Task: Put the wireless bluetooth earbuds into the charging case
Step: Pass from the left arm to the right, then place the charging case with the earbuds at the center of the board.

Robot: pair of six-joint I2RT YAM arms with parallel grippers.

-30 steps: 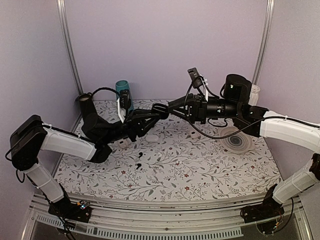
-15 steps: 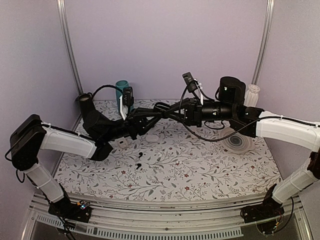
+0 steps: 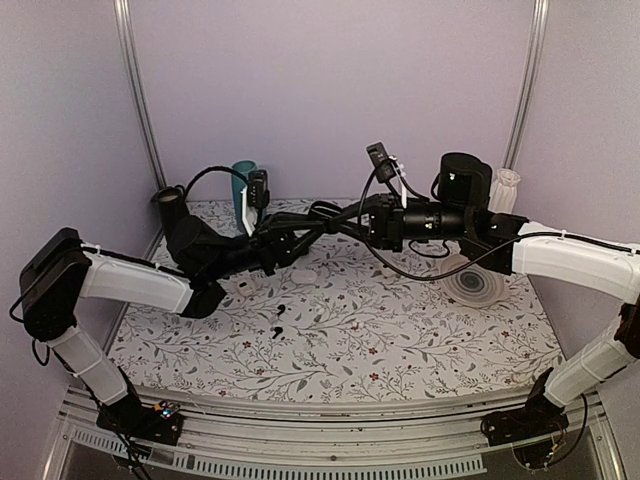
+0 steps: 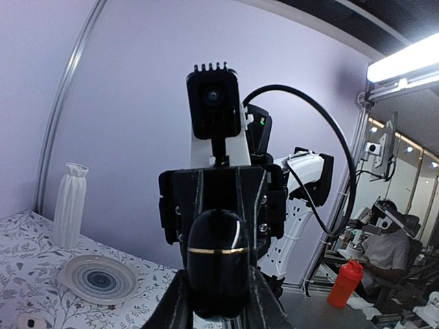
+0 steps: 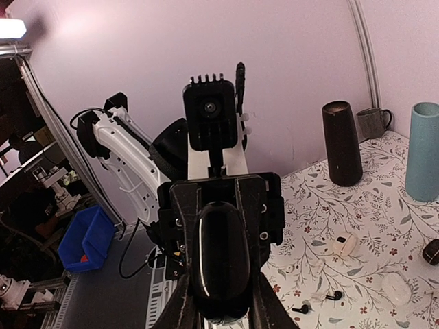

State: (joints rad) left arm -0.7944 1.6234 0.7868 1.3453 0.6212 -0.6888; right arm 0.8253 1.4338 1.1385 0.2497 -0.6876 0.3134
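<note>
Meeting in mid-air at the upper centre of the top view, the left gripper (image 3: 318, 224) and right gripper (image 3: 345, 214) merge into one dark knot that hides what they carry. The wrist views settle it. The charging case (image 4: 218, 257) (a gold seam runs across it) is pinched between the left fingers (image 4: 175, 305), and the right fingers (image 5: 261, 301) press its sides too. Both earbuds (image 3: 280, 318) lie on the floral table (image 3: 420, 340), left of centre and well below the case.
</note>
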